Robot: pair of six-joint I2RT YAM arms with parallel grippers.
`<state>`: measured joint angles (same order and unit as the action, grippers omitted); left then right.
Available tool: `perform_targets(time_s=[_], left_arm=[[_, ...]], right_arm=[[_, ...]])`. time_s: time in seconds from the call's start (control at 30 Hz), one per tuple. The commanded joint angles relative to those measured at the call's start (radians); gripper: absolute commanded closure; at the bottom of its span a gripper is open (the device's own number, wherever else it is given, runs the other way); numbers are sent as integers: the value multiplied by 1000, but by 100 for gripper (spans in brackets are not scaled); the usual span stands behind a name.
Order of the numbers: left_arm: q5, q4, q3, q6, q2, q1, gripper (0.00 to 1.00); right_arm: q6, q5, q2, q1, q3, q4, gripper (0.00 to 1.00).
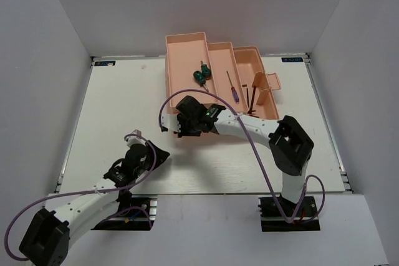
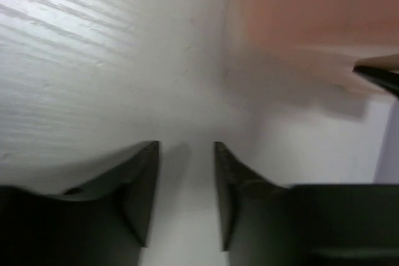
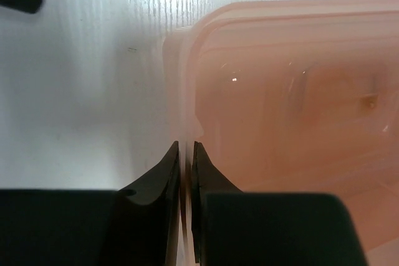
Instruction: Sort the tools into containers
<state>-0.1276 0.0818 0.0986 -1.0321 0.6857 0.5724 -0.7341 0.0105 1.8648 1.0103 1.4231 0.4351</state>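
The salmon-pink toolbox stands open at the back middle of the table. Two green-handled screwdrivers lie in its left compartment. A purple-handled screwdriver lies in the middle one. Dark hex keys lie in the right one by the lid handle. My right gripper is at the box's near left corner. In the right wrist view it is shut on the thin pink wall of the toolbox. My left gripper is open and empty low over the table, short of the box.
The toolbox shows blurred at the upper right of the left wrist view. A purple cable loops over the right arm. White walls enclose the table on three sides.
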Motion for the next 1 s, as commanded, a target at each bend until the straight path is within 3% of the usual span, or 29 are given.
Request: perform_targets(time_s=[0.0, 0.2, 0.37, 0.7, 0.87, 0.97], left_arm=[[48, -283, -1, -25, 53, -8, 57], [48, -361, 73, -14, 221, -20, 59], [23, -470, 107, -25, 421, -20, 55], [84, -945, 151, -91, 742, -65, 51], [203, -1269, 151, -91, 892, -98, 35], [346, -1454, 188, -82, 974, -123, 29]], right_arm=[[15, -40, -167, 10, 123, -32, 100], [75, -20, -231, -1, 154, 20, 100], [116, 48, -265, -27, 145, 39, 100], [162, 132, -314, -39, 8, 8, 100], [168, 177, -319, -47, -36, 4, 100], [170, 195, -311, -44, -55, 1, 100]])
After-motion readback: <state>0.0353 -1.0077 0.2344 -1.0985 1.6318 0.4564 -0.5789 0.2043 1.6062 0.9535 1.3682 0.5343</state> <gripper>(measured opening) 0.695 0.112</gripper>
